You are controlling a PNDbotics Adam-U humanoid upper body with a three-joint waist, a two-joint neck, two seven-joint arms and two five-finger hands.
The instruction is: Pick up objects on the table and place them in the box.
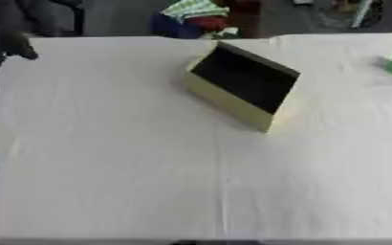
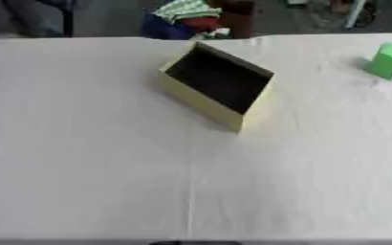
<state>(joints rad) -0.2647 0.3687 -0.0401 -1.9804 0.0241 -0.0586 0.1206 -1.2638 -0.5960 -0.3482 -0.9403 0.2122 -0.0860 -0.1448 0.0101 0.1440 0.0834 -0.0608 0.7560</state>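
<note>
A yellow box (image 2: 195, 103) with a dark inside stands on the white-covered table (image 2: 91, 158), a little behind its middle, with its opening tilted up toward me. A green block (image 2: 388, 61) stands upright near the far right edge, well apart from the box. My left hand (image 1: 7, 40) shows as a dark shape at the upper left edge of the left eye view, far from both, and nothing can be seen in it. My right hand appears in neither view.
Beyond the table's far edge lies a heap of striped green, blue and red things (image 2: 187, 16). A crease runs down the cloth from the box toward the front edge. Wide bare cloth lies left of and in front of the box.
</note>
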